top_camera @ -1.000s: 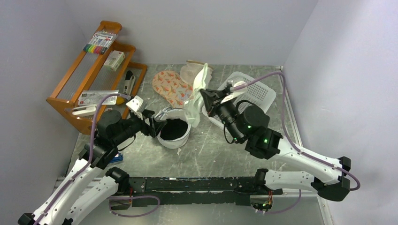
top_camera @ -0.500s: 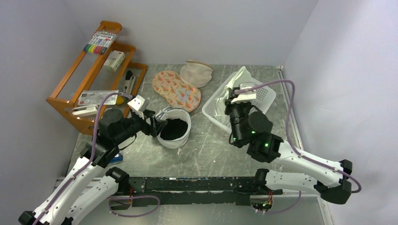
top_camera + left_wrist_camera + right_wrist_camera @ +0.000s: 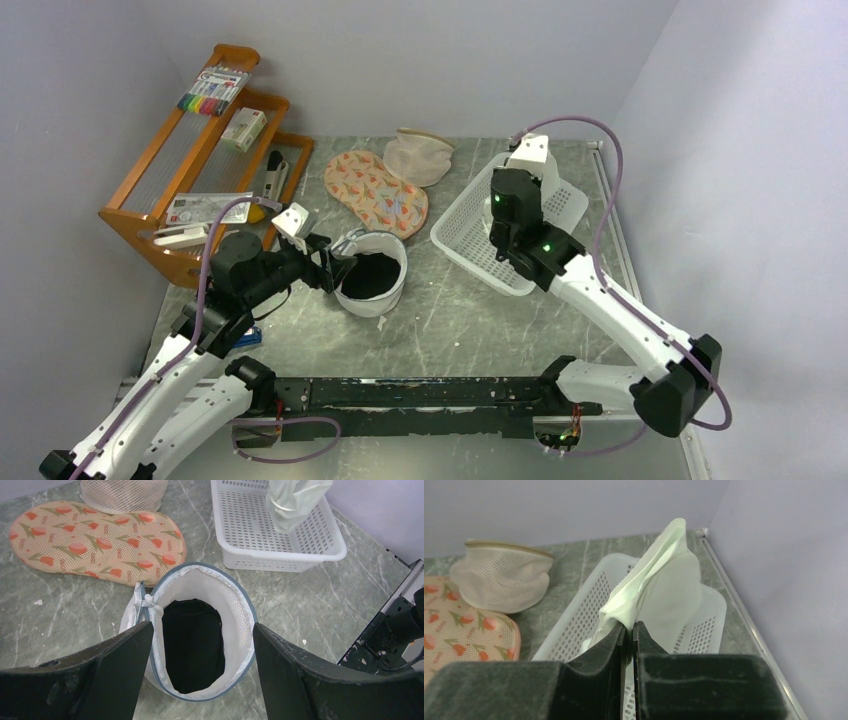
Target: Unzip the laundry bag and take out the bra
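Our left gripper has its fingers spread wide on either side of the bag. It waits open by the bag, which stands upright with its zip undone and its mouth gaping, so the bra, lying dark inside, is easy to reach. Our right gripper pinches a pale green cloth above the basket, seemingly to drop it there, out of the way.

no legible text, shelf packaging print too small
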`<state>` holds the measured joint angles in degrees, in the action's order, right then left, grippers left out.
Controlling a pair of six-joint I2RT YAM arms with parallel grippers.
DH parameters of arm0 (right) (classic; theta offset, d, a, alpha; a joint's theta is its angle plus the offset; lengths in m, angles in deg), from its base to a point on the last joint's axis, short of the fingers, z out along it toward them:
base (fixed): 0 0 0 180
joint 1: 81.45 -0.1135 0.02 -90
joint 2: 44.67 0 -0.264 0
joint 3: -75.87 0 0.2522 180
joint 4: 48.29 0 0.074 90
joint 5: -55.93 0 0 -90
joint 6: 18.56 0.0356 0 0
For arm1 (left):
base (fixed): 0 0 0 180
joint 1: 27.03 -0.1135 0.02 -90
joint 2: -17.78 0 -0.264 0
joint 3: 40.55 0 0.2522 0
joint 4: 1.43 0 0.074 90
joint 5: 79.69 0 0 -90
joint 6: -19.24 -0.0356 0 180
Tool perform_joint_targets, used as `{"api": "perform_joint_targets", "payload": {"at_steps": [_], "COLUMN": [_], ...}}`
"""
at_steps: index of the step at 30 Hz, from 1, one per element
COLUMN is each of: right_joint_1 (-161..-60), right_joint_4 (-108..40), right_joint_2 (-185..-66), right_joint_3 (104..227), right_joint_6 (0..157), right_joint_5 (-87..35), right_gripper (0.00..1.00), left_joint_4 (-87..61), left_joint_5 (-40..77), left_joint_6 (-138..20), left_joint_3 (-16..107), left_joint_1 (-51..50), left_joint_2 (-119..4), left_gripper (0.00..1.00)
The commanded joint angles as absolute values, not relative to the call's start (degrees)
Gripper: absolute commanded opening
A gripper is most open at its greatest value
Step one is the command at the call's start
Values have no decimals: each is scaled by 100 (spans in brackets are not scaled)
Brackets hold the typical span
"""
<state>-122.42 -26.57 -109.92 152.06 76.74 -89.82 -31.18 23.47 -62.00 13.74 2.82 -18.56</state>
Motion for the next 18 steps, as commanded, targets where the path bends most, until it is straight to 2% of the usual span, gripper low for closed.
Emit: {"api": "perform_joint_targets", "payload": {"at_steps": [1,10,18], "right_joint_1": [-11784,-10749,-10469], "right_joint_4": [-1493,-1224,-669], "right_joint_2": [-11459,-12026,-13345], "right_joint_3": [15526,15418,15927], "right_joint_6": [8813,9502,9832], "right_joint_5": [-8585,-8261,-8591], "right_gripper": [5,6,5], "left_joint_4": [-2943,-2933,-2927], "left_joint_5": [2402,2456,2460], "left_joint_6": [-6272,-6283,-6271], "left_joint_3": [1385,1392,1388], "left_joint_1": [293,294,294], "left_joint_2": [-1840,-1895,-1902], "left_gripper": [84,84,84]}}
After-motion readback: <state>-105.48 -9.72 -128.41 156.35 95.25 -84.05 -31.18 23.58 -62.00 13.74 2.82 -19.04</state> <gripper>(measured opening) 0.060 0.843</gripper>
